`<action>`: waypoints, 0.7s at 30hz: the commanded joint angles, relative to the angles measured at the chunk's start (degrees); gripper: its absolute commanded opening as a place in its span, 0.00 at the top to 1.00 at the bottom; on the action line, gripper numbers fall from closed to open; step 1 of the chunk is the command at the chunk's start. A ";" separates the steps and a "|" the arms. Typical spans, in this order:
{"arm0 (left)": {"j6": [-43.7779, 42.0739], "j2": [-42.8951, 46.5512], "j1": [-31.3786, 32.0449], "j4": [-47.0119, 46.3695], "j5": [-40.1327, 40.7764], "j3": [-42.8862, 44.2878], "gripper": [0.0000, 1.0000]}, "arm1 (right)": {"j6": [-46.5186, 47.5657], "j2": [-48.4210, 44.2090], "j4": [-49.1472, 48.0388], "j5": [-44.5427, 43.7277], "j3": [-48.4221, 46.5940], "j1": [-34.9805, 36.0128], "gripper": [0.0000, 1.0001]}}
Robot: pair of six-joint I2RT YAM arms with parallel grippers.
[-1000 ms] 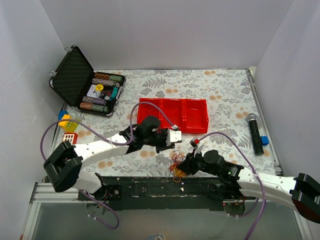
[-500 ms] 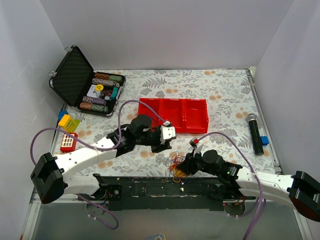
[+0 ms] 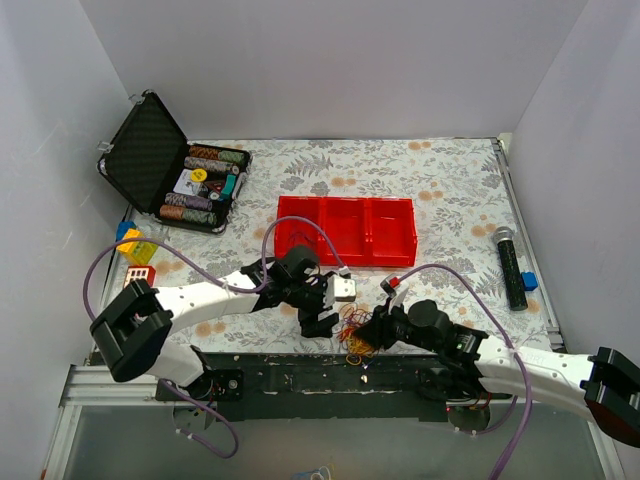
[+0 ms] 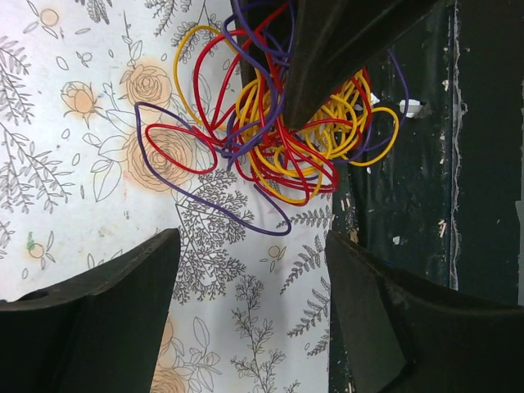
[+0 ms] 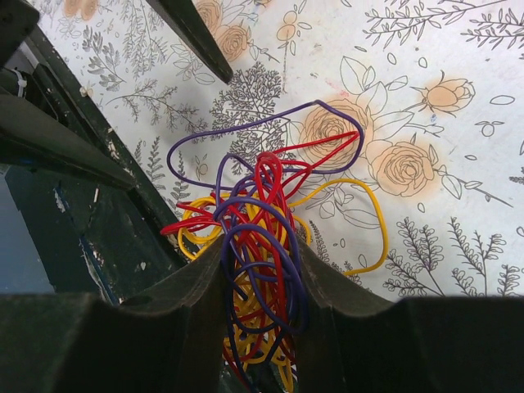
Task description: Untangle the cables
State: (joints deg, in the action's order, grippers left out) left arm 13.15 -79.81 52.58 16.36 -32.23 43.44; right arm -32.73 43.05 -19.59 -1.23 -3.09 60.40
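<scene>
Grey floral cloth with peach blossoms covers the worktop, seen from above, with a dark base plate along its lower edge. The left arm reaches from the lower left toward centre frame, and the right arm reaches from the lower right; the two meet just below the middle of the overhead view. In the upper left stands an open black case, its lid raised and rows of poker chips in its base. A red tray with three compartments lies at centre, just above the arms. A black microphone lies near the right edge. The cables are a loose bunch of yellow-orange, red and purple strands resting at the near edge of the cloth, partly over the dark plate, at lower centre. In the right wrist view the right jaws are closed on the cables, the strands passing up between the two fingers and fanning out onto the cloth beyond. In the left wrist view the left jaws stand wide apart and hold nothing; the cables lie ahead of them at upper centre, apart from both fingers, with a dark finger of the right jaws entering the bunch from the top edge. Toy bricks in yellow, blue and red sit at the left edge. A small blue block lies just beside the microphone.
</scene>
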 commanded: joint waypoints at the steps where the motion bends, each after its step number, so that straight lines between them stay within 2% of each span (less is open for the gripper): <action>1: 2.40 -2.19 -0.11 -1.85 -1.70 1.65 0.28 | 0.65 -1.04 -0.53 -0.26 0.98 0.15 0.61; 7: 3.64 -5.35 -0.11 -4.49 -0.47 2.26 0.31 | 0.91 -0.68 -1.15 -0.26 1.07 0.15 0.61; 12: 2.32 -6.76 -0.11 -5.28 0.15 2.35 0.44 | 0.92 -0.60 -1.41 -0.17 1.16 0.15 0.62; 14: 2.41 -6.94 -0.11 -6.34 1.02 2.26 0.53 | 0.91 -0.51 -1.24 -0.08 1.25 0.15 0.62; 19: 3.20 -8.08 -0.11 -7.57 3.48 2.88 0.89 | 0.83 -0.51 -1.32 0.00 1.33 0.24 0.62; 21: 2.59 -7.91 -0.11 -8.36 4.63 2.62 1.00 | 0.91 -0.51 -1.41 0.01 1.25 0.15 0.62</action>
State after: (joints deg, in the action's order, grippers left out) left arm 16.40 -87.31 52.58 10.46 -30.04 44.18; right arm -32.60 42.48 -19.51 -1.28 -3.09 60.40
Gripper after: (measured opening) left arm 0.076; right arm 0.390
